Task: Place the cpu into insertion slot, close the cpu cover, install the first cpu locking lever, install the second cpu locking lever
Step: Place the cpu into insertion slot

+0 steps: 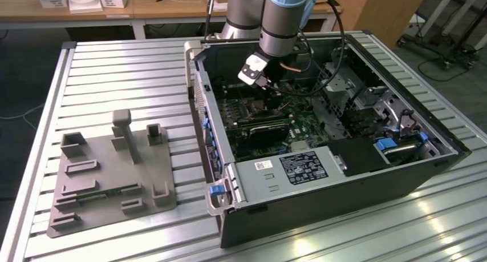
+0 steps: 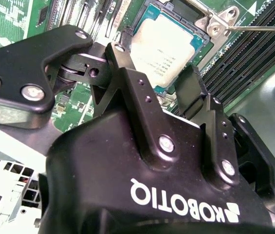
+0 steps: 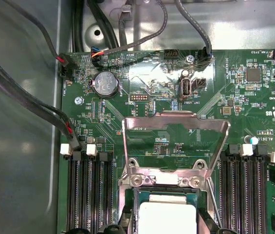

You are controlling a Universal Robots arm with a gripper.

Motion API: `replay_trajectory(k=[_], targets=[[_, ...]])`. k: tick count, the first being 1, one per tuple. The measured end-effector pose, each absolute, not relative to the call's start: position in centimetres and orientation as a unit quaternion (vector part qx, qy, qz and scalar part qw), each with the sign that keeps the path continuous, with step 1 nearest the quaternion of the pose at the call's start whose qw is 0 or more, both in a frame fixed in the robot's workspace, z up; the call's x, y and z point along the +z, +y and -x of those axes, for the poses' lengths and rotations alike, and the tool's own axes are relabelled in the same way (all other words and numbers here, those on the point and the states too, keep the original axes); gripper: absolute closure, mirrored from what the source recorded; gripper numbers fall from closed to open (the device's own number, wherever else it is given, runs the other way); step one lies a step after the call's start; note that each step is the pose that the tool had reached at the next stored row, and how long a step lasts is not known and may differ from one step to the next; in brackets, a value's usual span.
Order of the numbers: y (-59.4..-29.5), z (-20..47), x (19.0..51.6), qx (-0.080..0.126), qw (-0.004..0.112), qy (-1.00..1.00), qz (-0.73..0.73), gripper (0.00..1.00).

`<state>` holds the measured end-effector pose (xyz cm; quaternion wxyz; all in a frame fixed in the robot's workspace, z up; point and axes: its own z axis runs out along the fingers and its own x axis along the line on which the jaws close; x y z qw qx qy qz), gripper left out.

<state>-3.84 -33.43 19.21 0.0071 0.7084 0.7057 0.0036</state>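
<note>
Pale silver-tan metal marks the cpu, which lies flat in its socket on the green board inside the open computer case. In the second wrist view the gripper hangs close over it, its black fingers partly open to either side of the chip and gripping nothing. In the first wrist view the cpu cover stands tipped up on its hinge, off the chip. A thin locking lever runs beside the socket. The case rests on a ribbed metal table, with a grey holder plate beside it.
</note>
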Motion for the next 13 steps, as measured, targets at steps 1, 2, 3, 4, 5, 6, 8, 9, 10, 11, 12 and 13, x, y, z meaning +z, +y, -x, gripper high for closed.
replay_trajectory(k=[1,2,3,4,5,6,8,9,10,11,12,13], targets=[[-33.43,3.84,19.21,0.004,0.007,0.706,-0.708,0.38],[-33.42,3.86,19.2,0.004,0.007,0.706,-0.708,0.38],[-33.42,3.92,19.2,0.004,0.007,0.706,-0.709,0.38],[-33.42,3.99,19.19,0.004,0.007,0.706,-0.709,0.38],[-33.42,4.05,19.19,0.004,0.007,0.706,-0.708,0.38],[-33.42,4.06,19.2,0.004,0.007,0.706,-0.708,0.38],[-33.43,4.07,19.19,0.004,0.007,0.706,-0.708,0.38],[-33.43,4.07,19.19,0.004,0.007,0.706,-0.708,0.38],[-33.43,4.07,19.19,0.004,0.007,0.706,-0.708,0.38],[-33.43,4.07,19.19,0.004,0.007,0.706,-0.708,0.38],[-33.43,4.07,19.19,0.004,0.007,0.706,-0.708,0.38],[-33.44,4.07,19.2,0.003,0.007,0.706,-0.708,0.4]])
